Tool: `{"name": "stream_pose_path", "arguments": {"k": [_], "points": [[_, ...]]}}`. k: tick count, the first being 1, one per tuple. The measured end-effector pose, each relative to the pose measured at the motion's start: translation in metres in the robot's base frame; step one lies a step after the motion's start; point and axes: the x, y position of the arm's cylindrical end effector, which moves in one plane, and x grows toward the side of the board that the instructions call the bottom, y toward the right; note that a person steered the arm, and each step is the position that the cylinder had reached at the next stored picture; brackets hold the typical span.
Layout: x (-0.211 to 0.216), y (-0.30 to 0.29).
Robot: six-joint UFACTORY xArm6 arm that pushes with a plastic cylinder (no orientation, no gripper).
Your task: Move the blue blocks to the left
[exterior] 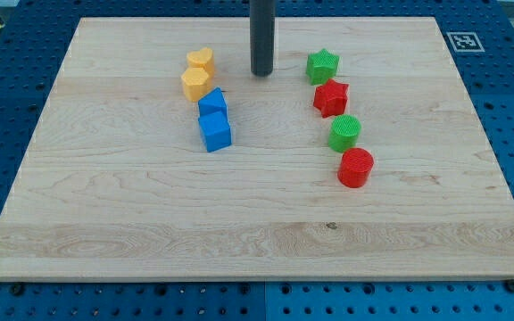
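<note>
1. My tip (261,73) sits on the pale wooden board (150,214) near the view's top, touching nothing. It's just a bare dark rod, so it holds nothing.
2. The two blue plastic blocks, a triangular one (211,102) and a blue cube (215,131), touch each other, down and to the view's left of my tip.
3. Right above them are a yellow hexagonal block (194,84) and a yellow heart block (202,61).
4. On the view's right, top to bottom: green star block (322,65), red star block (331,97), green ridged round block (344,132), red cylinder block (356,168).
</note>
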Motion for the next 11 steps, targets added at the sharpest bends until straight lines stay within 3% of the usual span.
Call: {"name": "stream_pose_path", "arguments": {"k": [1,4,7,11], "points": [[0.047,0.0],[0.056,-0.036],[0.06,-0.038],[0.098,-0.036]]}}
